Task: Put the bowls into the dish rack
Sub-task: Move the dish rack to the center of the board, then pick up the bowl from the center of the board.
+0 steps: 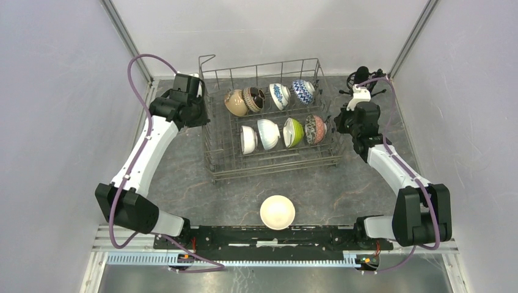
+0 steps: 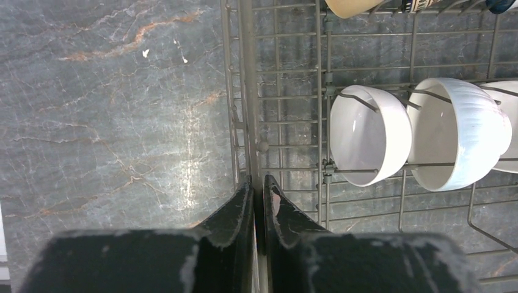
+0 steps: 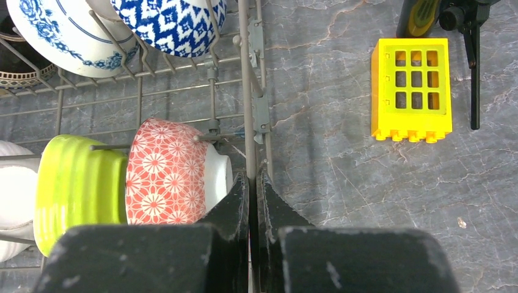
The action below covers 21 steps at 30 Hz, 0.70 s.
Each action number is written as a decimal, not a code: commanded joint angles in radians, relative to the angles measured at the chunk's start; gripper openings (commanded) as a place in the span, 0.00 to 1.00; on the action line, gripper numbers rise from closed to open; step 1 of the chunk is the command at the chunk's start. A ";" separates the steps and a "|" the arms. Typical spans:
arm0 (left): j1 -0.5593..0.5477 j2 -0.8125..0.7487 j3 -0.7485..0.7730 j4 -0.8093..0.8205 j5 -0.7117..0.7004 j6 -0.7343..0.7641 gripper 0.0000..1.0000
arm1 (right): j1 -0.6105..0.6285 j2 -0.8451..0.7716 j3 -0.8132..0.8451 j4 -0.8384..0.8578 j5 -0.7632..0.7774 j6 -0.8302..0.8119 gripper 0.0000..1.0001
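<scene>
Clamps left pincer (image 2: 258, 190) on rack's (image 2: 247, 73) left rim, right pincer (image 3: 251, 180) on its right rim, with eight bowls (image 1: 293, 132) on edge inside and one white bowl (image 1: 277, 212) on table (image 1: 201, 189) nearby.

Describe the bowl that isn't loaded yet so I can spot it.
Find the grey wire dish rack mid-table. In front of it, toward the near edge, sits a plain white bowl. It alone rests open-side up on the table; the other bowls stand on edge in the rack.
</scene>
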 commanded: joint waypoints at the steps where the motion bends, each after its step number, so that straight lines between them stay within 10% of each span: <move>1: -0.022 -0.004 0.078 0.138 0.065 0.062 0.20 | -0.011 -0.018 -0.032 0.007 0.009 0.070 0.04; 9: -0.022 -0.075 0.040 0.134 0.011 0.063 0.60 | -0.011 -0.099 0.037 -0.033 0.028 0.050 0.51; 21: -0.022 -0.233 -0.002 0.081 0.035 0.051 0.95 | -0.011 -0.322 0.071 -0.101 -0.113 0.028 0.71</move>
